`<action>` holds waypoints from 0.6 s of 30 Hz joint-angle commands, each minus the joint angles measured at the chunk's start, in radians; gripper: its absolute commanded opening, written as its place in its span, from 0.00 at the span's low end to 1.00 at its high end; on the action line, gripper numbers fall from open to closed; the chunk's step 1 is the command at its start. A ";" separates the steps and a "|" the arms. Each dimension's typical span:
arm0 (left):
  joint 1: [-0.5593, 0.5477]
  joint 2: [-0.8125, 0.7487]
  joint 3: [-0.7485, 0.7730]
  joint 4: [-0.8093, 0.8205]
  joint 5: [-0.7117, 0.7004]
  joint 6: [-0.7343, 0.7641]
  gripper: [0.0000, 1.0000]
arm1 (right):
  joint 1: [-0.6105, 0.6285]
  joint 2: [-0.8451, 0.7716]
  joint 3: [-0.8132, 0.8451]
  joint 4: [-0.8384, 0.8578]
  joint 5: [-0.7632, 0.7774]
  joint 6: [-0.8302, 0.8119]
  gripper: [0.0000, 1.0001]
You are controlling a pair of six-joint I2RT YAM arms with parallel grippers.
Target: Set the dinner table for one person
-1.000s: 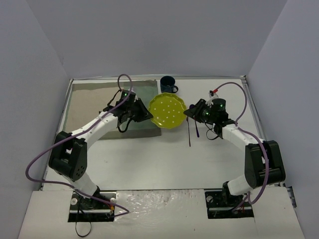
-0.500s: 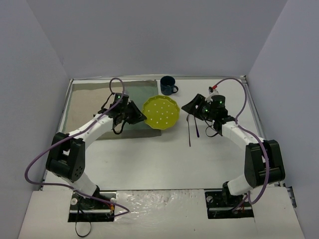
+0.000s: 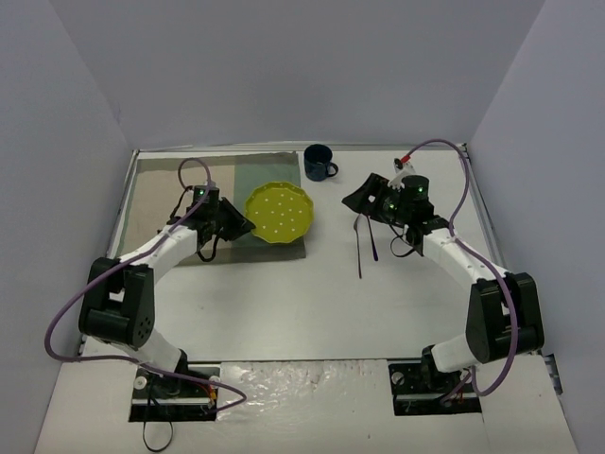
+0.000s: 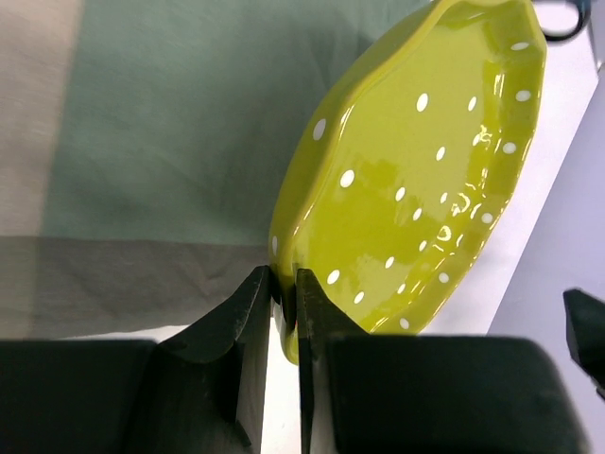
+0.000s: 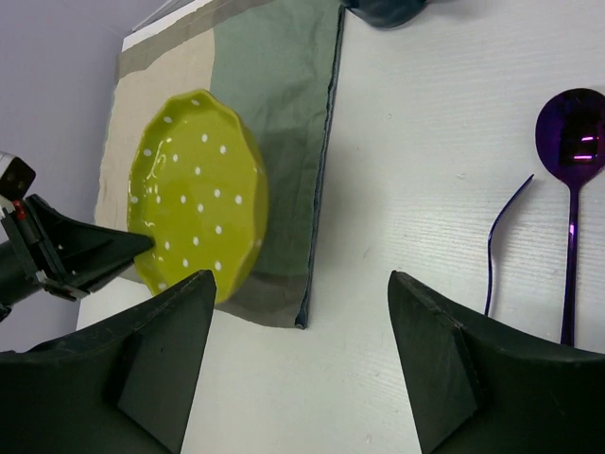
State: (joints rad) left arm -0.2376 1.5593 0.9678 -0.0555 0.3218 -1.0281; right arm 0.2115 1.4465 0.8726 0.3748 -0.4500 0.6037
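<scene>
With left hand (image 4: 284,284) pinching yellow plate (image 4: 416,180) by its near rim, holding it tilted over placemat (image 4: 189,123), right hand (image 5: 301,284) spread wide, well apart.

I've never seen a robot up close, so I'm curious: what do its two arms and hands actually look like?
The left arm and right arm are white tubes with chunky black joints, each trailing a looping purple cable. Small green lights glow near the wrists. The left hand and right hand each have two black wedge-shaped fingers.
</scene>
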 commanded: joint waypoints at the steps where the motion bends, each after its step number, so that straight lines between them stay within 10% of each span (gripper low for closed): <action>1: 0.114 -0.131 0.027 0.210 0.051 -0.048 0.00 | 0.006 -0.066 0.008 0.027 -0.017 -0.033 0.70; 18: 0.396 0.054 0.095 0.264 0.147 -0.003 0.00 | -0.004 -0.081 -0.007 0.007 -0.030 -0.053 0.70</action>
State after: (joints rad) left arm 0.1215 1.5797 0.9589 0.0169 0.3612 -1.0240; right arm 0.2108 1.4109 0.8615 0.3404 -0.4584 0.5701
